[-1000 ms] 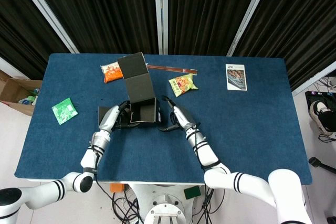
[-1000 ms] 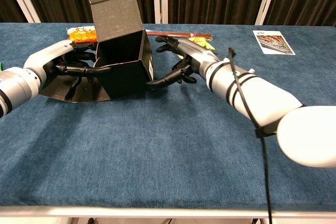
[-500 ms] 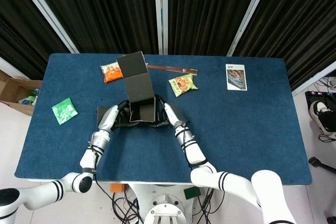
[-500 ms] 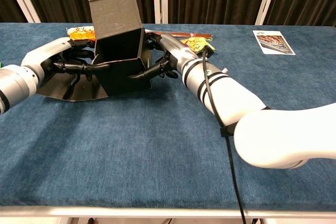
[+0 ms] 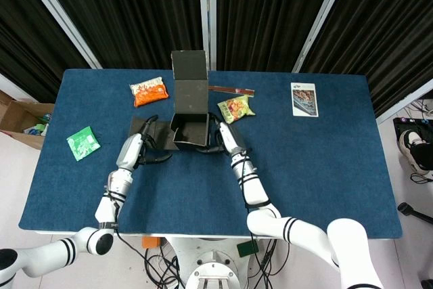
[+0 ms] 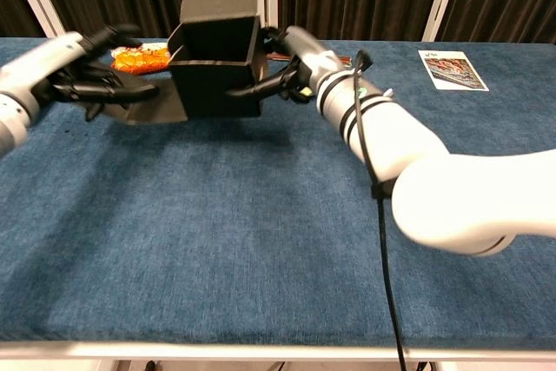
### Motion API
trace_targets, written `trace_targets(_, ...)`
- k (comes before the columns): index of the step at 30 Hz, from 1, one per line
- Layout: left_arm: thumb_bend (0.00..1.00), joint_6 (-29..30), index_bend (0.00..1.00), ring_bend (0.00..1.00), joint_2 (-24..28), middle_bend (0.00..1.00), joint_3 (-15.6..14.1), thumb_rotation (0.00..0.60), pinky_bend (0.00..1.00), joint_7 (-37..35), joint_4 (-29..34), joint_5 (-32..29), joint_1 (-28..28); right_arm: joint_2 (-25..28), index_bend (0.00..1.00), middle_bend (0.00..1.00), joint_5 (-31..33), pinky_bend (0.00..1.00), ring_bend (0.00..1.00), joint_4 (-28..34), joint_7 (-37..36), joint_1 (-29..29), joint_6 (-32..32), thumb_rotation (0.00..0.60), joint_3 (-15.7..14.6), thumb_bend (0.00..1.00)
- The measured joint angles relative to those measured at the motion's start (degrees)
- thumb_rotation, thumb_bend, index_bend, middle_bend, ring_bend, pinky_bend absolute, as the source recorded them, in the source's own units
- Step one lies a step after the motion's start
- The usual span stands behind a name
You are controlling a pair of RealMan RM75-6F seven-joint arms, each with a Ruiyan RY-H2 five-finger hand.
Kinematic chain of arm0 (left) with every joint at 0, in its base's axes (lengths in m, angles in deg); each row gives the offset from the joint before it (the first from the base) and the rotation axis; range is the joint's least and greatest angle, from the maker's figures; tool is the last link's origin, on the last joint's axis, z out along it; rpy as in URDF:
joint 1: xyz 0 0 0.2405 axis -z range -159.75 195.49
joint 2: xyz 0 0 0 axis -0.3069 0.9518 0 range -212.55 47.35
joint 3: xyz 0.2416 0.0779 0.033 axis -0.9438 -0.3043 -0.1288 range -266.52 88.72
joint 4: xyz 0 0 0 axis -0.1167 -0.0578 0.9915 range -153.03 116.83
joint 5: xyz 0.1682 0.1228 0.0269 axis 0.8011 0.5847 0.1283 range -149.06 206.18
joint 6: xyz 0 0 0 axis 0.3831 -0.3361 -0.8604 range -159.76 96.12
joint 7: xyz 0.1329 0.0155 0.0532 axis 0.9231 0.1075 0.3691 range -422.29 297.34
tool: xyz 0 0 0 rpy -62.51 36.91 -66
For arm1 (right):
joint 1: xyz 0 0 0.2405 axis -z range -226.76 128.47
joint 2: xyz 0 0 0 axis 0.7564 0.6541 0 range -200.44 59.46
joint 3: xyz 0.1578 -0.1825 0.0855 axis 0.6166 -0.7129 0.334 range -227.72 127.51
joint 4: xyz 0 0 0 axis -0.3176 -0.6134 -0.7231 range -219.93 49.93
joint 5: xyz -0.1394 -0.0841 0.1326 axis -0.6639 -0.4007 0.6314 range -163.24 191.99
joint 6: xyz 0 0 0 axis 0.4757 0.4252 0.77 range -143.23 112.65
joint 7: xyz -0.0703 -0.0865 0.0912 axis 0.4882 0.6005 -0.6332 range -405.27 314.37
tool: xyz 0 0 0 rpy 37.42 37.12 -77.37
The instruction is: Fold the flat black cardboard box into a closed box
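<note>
Box raised open-topped just above blue table, a little left of centre and toward far side, tall lid flap rising upright from its far wall past table's far edge in head view. Left flap still spread flat just above cloth beside box. Broad bare cloth across whole near half and to right; far side more crowded: orange packet far left of box, yellow-green packet just right of it, chopsticks behind that, leaflet well apart at far right, green packet alone near left edge.

Right hand reaching in from near side, forearm angled toward far left, fingers pressed along box's right wall and front corner, thumb side up near rim; seemingly gripping that wall, though hard to confirm from either view. Left hand hovering over flat flap, fingers stretched right toward box and slightly apart, holding nothing, clear of box wall in chest view.
</note>
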Motion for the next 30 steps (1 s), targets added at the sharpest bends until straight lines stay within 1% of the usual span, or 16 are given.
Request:
trace_targets(2,0.0,3.0,0.07,0.54,0.2,0.09,0.0,0.419,0.81,0.0,0.2,1.3,-0.8,1.0,0.42,0.47,0.6,1.0,0.81,0.9,-1.1,0.3,0.0,0.6,1.2,0.29)
trace_targets(5,0.0,8.6,0.19,0.58,0.6,0.21,-0.5,0.435,0.83,0.0,0.5,4.6,-2.3,2.9,0.42,0.47,1.5,1.0,0.81,2.7,-3.4,0.8,-0.5,0.6,3.0,0.29)
trace_targets(6,0.0,10.9,0.23,0.6,0.7,0.26,-0.9,0.446,0.84,0.0,0.6,6.4,-2.9,3.6,0.42,0.47,1.7,1.0,0.81,3.4,-4.2,1.1,-0.7,0.6,3.4,0.29)
trace_targets(8,0.0,13.5,0.3,0.62,1.1,0.33,-2.1,0.484,0.85,-0.1,0.8,9.2,-3.7,5.2,0.42,0.47,2.4,1.0,0.81,5.3,-6.4,1.6,-1.4,0.6,4.4,0.29)
trace_targets(9,0.0,14.4,0.33,0.63,1.5,0.36,-3.3,0.507,0.85,-0.4,1.1,11.0,-4.2,6.0,0.42,0.47,2.7,1.0,0.81,6.4,-7.3,2.0,-1.8,0.6,4.9,0.29)
trace_targets(11,0.0,14.6,0.36,0.64,2.2,0.39,-5.5,0.541,0.87,-0.7,1.5,13.2,-4.6,8.0,0.42,0.47,3.3,1.0,0.81,9.0,-9.2,2.8,-2.6,0.6,5.7,0.29)
trace_targets(13,0.0,13.3,0.39,0.64,2.9,0.4,-8.2,0.575,0.87,-0.9,1.7,14.8,-4.6,9.6,0.42,0.47,3.6,1.0,0.81,11.6,-10.6,3.7,-3.1,0.6,6.2,0.29)
trace_targets(15,0.0,10.7,0.39,0.64,3.2,0.4,-9.7,0.591,0.87,-0.9,1.3,15.5,-4.1,11.6,0.42,0.47,3.8,1.0,0.81,14.8,-12.1,4.9,-3.6,0.6,6.5,0.28)
trace_targets(18,0.0,6.1,0.4,0.64,3.1,0.4,-10.7,0.599,0.87,-0.8,-0.5,15.9,-2.6,14.5,0.42,0.47,3.7,1.0,0.81,19.7,-14.0,7.0,-4.0,0.6,6.3,0.28)
trace_targets(21,0.02,3.8,0.39,0.64,2.1,0.38,-10.2,0.6,0.87,-0.7,-4.1,16.2,-0.6,17.2,0.42,0.47,3.8,1.0,0.81,24.2,-16.0,9.2,-4.7,0.6,5.5,0.28)
trace_targets(24,0.04,3.9,0.37,0.64,0.8,0.37,-8.8,0.6,0.87,-0.6,-8.5,16.7,1.6,19.6,0.42,0.47,3.5,1.0,0.81,27.3,-17.3,11.0,-5.5,0.6,4.0,0.28)
trace_targets(27,0.08,5.4,0.37,0.64,0.0,0.36,-7.2,0.6,0.87,-0.3,-12.6,17.8,3.7,20.7,0.42,0.47,2.7,1.0,0.81,28.8,-17.7,12.1,-5.7,0.6,2.0,0.28)
trace_targets(30,0.1,8.4,0.37,0.64,0.0,0.36,-6.2,0.6,0.87,0.4,-14.1,19.2,4.8,21.3,0.42,0.47,1.8,1.0,0.81,29.4,-17.7,12.6,-5.9,0.6,0.5,0.28)
